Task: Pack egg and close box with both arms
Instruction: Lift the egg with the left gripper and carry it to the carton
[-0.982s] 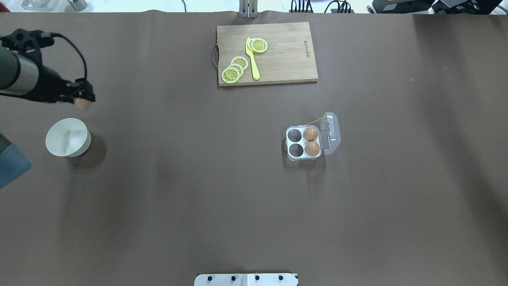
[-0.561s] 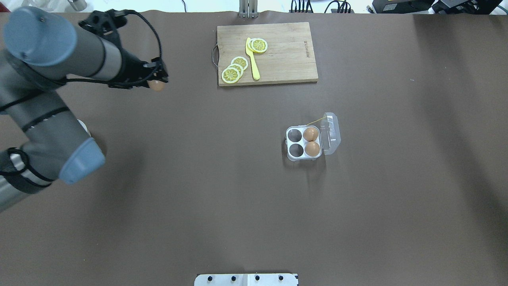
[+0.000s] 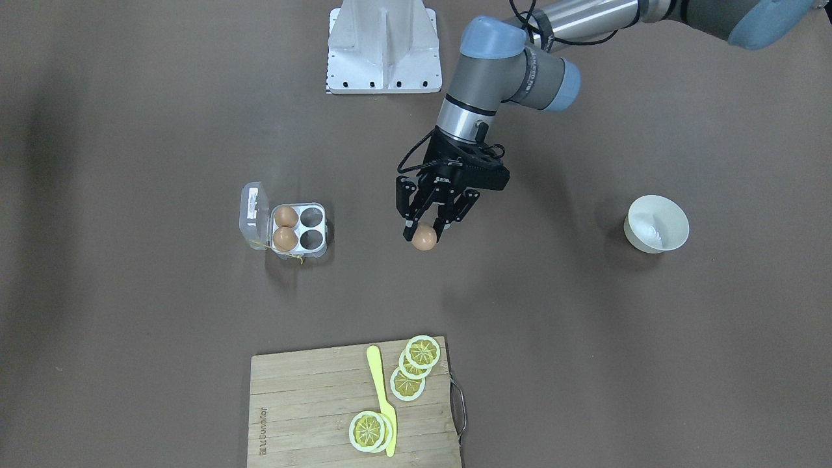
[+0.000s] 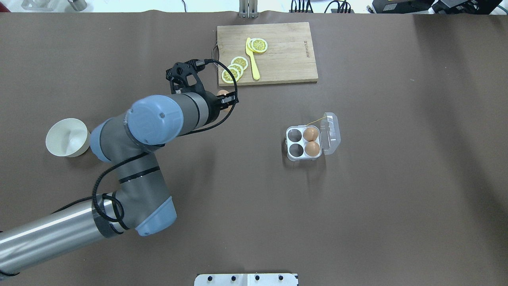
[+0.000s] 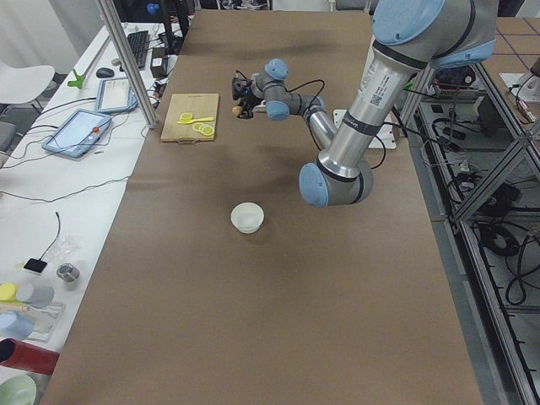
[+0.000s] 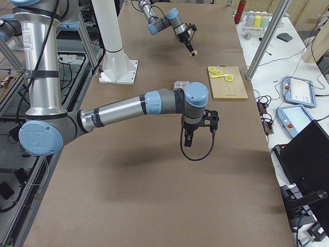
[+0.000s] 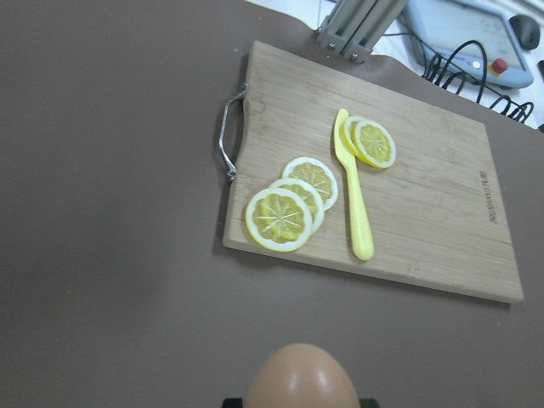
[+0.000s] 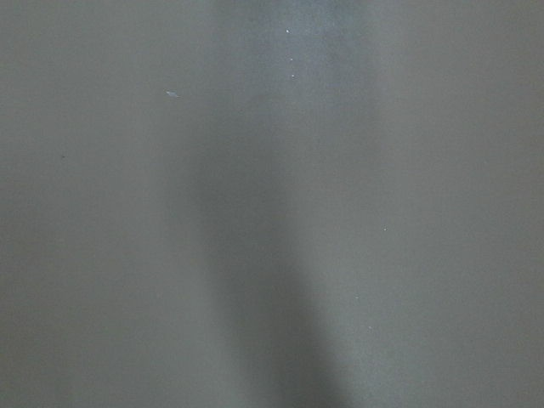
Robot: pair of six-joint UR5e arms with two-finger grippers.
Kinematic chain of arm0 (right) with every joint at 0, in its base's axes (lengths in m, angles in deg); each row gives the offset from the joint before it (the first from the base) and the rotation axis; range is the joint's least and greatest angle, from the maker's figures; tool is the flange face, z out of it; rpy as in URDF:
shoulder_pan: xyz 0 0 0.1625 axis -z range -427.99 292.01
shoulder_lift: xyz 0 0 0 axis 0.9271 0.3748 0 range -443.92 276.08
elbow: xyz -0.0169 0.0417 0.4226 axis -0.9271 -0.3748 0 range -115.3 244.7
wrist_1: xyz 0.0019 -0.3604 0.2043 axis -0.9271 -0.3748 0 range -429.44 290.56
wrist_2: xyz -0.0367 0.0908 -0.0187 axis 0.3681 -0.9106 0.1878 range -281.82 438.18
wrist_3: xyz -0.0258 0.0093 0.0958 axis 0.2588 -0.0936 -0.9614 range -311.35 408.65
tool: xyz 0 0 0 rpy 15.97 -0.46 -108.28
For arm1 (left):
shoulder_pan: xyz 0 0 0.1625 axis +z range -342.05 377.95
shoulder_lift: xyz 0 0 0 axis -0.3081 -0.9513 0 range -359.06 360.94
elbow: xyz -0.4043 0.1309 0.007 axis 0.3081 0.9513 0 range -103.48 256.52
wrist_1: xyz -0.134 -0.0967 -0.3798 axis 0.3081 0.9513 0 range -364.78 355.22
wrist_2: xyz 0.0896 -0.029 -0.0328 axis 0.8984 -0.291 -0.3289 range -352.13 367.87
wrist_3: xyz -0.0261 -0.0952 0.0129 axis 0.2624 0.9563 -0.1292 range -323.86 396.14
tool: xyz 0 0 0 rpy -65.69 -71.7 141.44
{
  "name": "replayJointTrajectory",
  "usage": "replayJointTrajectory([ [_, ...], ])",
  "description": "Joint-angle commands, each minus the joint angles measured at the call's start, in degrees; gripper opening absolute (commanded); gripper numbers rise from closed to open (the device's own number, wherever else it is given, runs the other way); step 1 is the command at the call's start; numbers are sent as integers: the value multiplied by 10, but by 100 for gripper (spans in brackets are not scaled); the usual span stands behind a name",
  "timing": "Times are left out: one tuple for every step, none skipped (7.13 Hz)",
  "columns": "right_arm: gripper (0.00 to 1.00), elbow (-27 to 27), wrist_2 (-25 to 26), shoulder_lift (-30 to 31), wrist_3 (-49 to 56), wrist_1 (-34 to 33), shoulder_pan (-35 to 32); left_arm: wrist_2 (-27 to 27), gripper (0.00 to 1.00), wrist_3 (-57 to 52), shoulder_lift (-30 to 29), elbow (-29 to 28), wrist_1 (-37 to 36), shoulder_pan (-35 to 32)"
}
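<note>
**Item 1.** Left arm, reaching over the middle of the desk. We record the left fingers pointing down and clamped on either side of the egg. The egg is a brown oval held in the air above the desk. It hangs between the box and the bowl, well apart from both.

**Item 2.** Box, clear plastic, with its lid lying open beside the tray. We count two seated eggs in the cells next to the lid. The other two cells are hollow.

**Item 3.** Right arm, which we see only in the side view. The right fingers hang above the desk, and we cannot tell whether they are parted or closed.

**Item 4.** Wooden cutting board, bearing lemon slices and a yellow knife.

**Item 5.** Bowl, white, standing upright on the desk.
</note>
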Motion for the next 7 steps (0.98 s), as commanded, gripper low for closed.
replayJointTrajectory([
  [100,2,-1,0,0,0,1,88,0,15,-65,-72,52,60],
  [100,4,-3,2,-1,0,1,91,0,22,-72,-83,54,69],
  [100,5,-5,2,-4,0,0,92,0,23,-103,-132,72,73],
  [100,5,-5,2,-4,0,1,100,0,22,-136,-192,104,73],
  [100,5,-6,3,-5,0,0,100,0,23,-150,-217,115,75],
  [100,7,-7,3,-6,-1,1,100,0,22,-157,-221,116,79],
  [100,8,-7,3,-6,0,1,100,0,21,-162,-225,115,88],
])
